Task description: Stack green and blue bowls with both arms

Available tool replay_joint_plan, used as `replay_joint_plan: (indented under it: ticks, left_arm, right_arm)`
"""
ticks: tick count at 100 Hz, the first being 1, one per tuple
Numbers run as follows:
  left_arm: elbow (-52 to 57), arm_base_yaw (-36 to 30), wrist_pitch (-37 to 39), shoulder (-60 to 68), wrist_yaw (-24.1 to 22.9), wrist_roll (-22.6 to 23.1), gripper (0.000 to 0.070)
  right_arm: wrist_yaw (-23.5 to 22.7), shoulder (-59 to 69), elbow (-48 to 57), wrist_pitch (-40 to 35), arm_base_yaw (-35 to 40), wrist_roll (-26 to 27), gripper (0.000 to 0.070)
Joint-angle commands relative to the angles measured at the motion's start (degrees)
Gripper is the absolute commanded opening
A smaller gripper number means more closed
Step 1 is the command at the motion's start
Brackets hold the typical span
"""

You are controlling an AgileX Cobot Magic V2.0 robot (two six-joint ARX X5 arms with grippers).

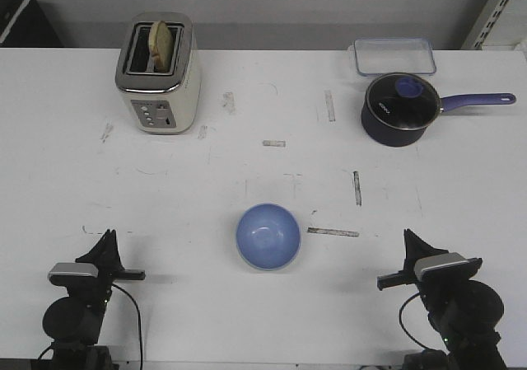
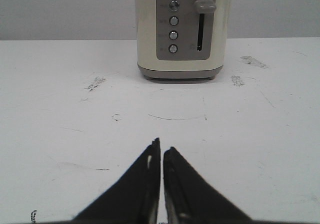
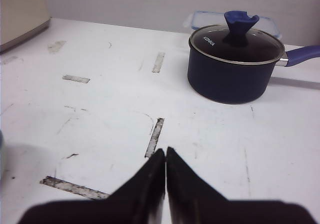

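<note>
A light periwinkle blue bowl (image 1: 268, 236) stands upright on the white table (image 1: 189, 197) at the front middle. No pale green bowl shows in any view. My left gripper (image 1: 108, 236) is shut and empty at the front left, well to the left of the bowl; in the left wrist view (image 2: 161, 146) its jaws are closed together over bare table. My right gripper (image 1: 409, 238) is shut and empty at the front right, well to the right of the bowl; in the right wrist view (image 3: 165, 151) its jaws are closed together too.
A cream toaster (image 1: 159, 75) with bread in it stands at the back left, also in the left wrist view (image 2: 182, 30). A dark navy saucepan (image 1: 400, 109) with a purple handle and a clear lidded box (image 1: 394, 55) stand at the back right. Tape marks (image 1: 333, 231) lie on the table.
</note>
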Motion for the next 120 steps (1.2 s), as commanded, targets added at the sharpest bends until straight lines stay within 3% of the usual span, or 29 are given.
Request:
replay_joint_plan:
  ticks: [1,11,30,72,81,107,120]
  left_arm:
    - [-1.2,0.1,0.7,-0.1,0.0,-0.1,0.0001]
    - [-1.2,0.1,0.7,-0.1,0.0,-0.1,0.0001]
    - [-1.2,0.1,0.7,-0.1,0.0,-0.1,0.0001]
    - [-1.2,0.1,0.7,-0.1,0.0,-0.1,0.0001]
    - [-1.2,0.0,0.7,-0.1,0.0,-0.1,0.0001]
    - [-1.2,0.1,0.7,-0.1,0.0,-0.1,0.0001]
    - [-1.2,0.1,0.7,-0.1,0.0,-0.1,0.0001]
  right_arm:
    - [5.4,0.1,0.5,0.5,0.0,1.8,0.0011]
    - [12.2,0.1,0.5,0.6,-0.1,1.8,0.0011]
    - [13.2,-0.3,-1.4,2.6,-1.9,2.1,0.0007]
    - [9.5,-13.0,-23.7,23.8,-7.6,1.7,0.0001]
    - [8.3,-18.1,-27.6,23.4,-7.6,1.7,0.0001]
    - [3.6,-17.5,-27.5,21.1,-9.4,-2.4,0.0]
    - [3.5,-17.5,-27.5,21.1,-9.8,-2.5,0.0]
